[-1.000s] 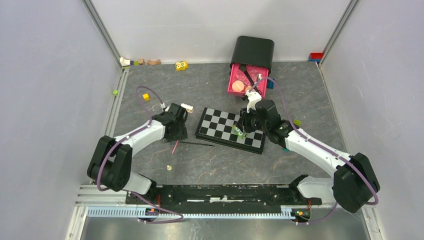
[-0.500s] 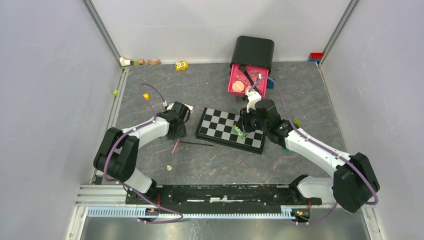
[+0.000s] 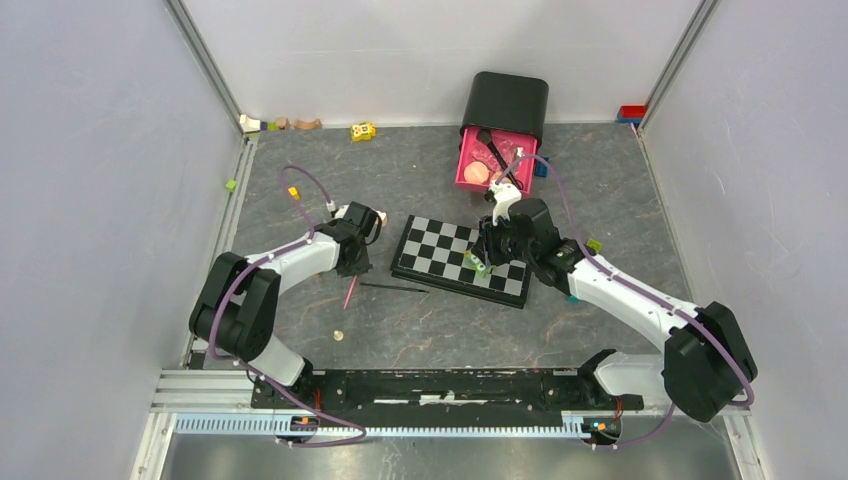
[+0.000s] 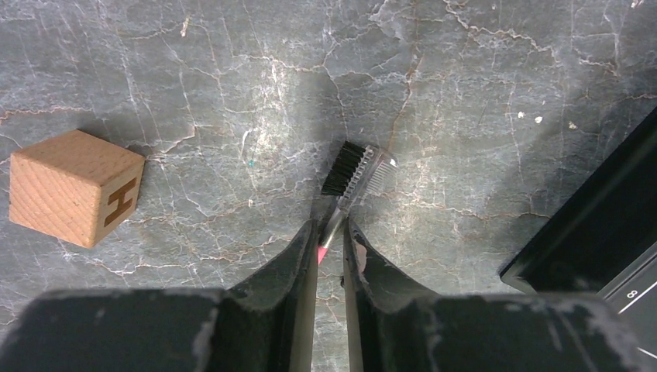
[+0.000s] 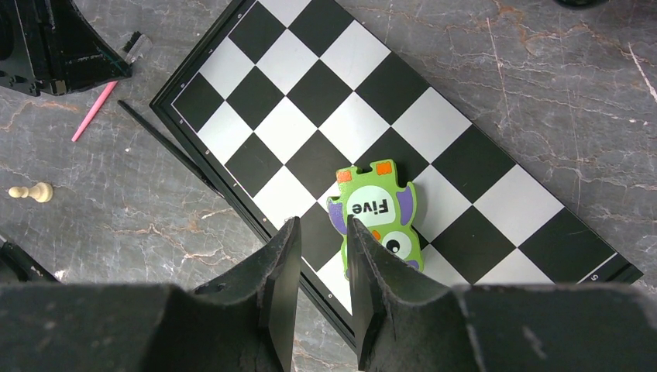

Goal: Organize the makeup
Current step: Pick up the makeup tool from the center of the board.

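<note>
Left gripper (image 4: pixel 331 232), jaws narrowed to either side of the pink-handled brush (image 4: pixel 358 172), though whether they actually pinch it cannot be told, sits at 9 o'clock of the chequered board (image 5: pixel 310 101), with a wooden block (image 4: pixel 73 188) nearby. Right gripper (image 5: pixel 323 232), jaws ajar and empty, hovers over the board beside a green toy (image 5: pixel 380 213). The pink tray (image 3: pixel 462 168) of cosmetics stands at the board's 12 o'clock.

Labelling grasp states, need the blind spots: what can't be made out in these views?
Left wrist: handle of the pink-handled brush, mostly hidden between the fingers of the left hand.
Top external: the left hand's fingertips, covered by its own wrist; contents of the pink bin, too small to name.
Right wrist: lower end of the green Five piece, behind a finger of the right hand.
</note>
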Controlling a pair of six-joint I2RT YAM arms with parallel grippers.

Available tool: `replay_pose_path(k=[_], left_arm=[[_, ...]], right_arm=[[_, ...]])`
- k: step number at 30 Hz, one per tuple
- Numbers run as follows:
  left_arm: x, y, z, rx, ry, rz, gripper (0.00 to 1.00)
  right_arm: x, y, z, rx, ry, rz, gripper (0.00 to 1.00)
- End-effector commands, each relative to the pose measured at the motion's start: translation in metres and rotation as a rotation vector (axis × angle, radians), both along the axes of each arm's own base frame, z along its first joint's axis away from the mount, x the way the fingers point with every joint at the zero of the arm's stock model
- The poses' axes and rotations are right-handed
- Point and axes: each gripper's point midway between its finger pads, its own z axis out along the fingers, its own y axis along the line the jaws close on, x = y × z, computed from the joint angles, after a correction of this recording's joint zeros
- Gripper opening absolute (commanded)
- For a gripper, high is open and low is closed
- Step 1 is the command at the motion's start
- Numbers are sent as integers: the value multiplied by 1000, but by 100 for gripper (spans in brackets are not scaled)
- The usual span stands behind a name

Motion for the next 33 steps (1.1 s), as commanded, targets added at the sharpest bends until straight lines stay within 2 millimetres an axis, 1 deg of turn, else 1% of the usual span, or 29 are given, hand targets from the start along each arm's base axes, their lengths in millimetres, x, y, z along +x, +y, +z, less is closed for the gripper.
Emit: replay_pose_path(k=[1, 6, 11, 17, 21, 26, 29, 33], left_arm=[[-6, 0, -4, -14, 7, 22, 25], [-13, 1, -6, -22, 22, 33, 33], [-20, 1, -10, -31, 45, 40, 34], [-21, -1, -11, -38, 49, 38, 25], [-20, -2, -11, -42, 51, 36, 11], [-18, -3, -9, -42, 48, 31, 5], [-16, -2, -2, -36, 37, 33, 2], [-10, 1, 20, -26, -13, 37, 2]], right_arm=[[13, 6, 21, 21, -58, -3, 34], [12, 5, 21, 22, -56, -5, 34], [12, 6, 21, 24, -55, -7, 34], [12, 6, 20, 26, -52, -7, 34], [12, 5, 21, 26, -54, -8, 34], [11, 4, 24, 24, -61, -13, 34], [11, 2, 26, 24, -67, -18, 34], [12, 0, 29, 23, -79, -26, 34]])
